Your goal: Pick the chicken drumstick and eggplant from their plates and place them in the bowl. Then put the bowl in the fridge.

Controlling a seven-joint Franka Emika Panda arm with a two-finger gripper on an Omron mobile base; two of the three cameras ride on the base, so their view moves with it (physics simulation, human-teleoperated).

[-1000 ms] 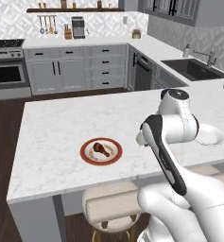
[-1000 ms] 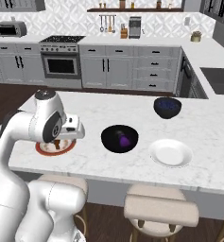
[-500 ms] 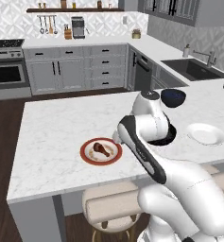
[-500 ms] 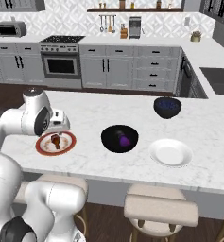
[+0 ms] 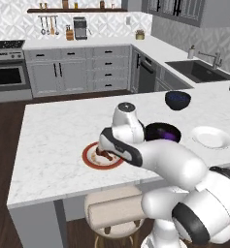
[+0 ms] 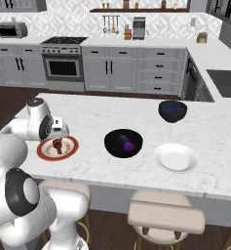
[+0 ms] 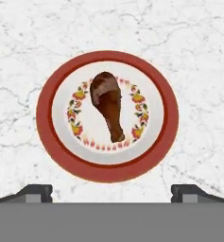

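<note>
The brown chicken drumstick [image 7: 108,104] lies on the red-rimmed plate [image 7: 45,118], thick end away from my hand. My gripper [image 7: 111,191] hangs open straight above this plate [image 6: 70,151], holding nothing. The dark purple eggplant [image 6: 128,144] rests inside the black bowl [image 6: 112,139], which stands right of the red-rimmed plate. Further right, the plain white plate [image 6: 176,157] holds nothing. From the left base view, my arm covers part of the red-rimmed plate [image 5: 90,157] and of the bowl [image 5: 171,129]. The fridge is out of view.
A smaller dark blue bowl [image 6: 172,110] stands behind the white plate on the marble island [image 6: 97,114]. Stools [image 6: 163,217] are tucked under the island's near edge. A stove and grey cabinets line the far wall.
My arm has lowered over the red-rimmed plate. The gripper stayed open. Nothing on the island has moved.
</note>
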